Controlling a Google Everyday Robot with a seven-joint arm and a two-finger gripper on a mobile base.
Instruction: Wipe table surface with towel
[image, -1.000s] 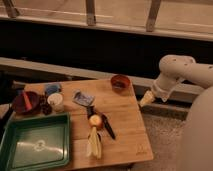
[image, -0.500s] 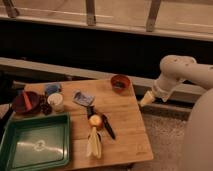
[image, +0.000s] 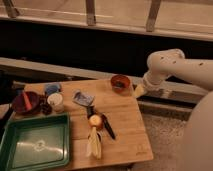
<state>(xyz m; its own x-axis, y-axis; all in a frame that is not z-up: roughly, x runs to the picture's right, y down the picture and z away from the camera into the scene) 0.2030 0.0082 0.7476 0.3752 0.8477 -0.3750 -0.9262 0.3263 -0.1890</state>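
A small blue-grey folded cloth (image: 82, 98), apparently the towel, lies on the wooden table (image: 125, 135) near its middle. My gripper (image: 139, 91) is at the end of the white arm (image: 167, 65), just off the table's right edge, beside the brown bowl (image: 120, 82). It is well to the right of the cloth and holds nothing that I can see.
A green tray (image: 35, 147) sits at the front left. A dark red bowl (image: 26, 101), a white cup (image: 56, 101) and a blue item (image: 52, 88) stand at the back left. An orange (image: 95, 120), a banana (image: 94, 145) and a black utensil (image: 107, 127) lie near the middle.
The gripper has moved slightly left and up, closer to the brown bowl and the table's right edge. Nothing on the table has moved.
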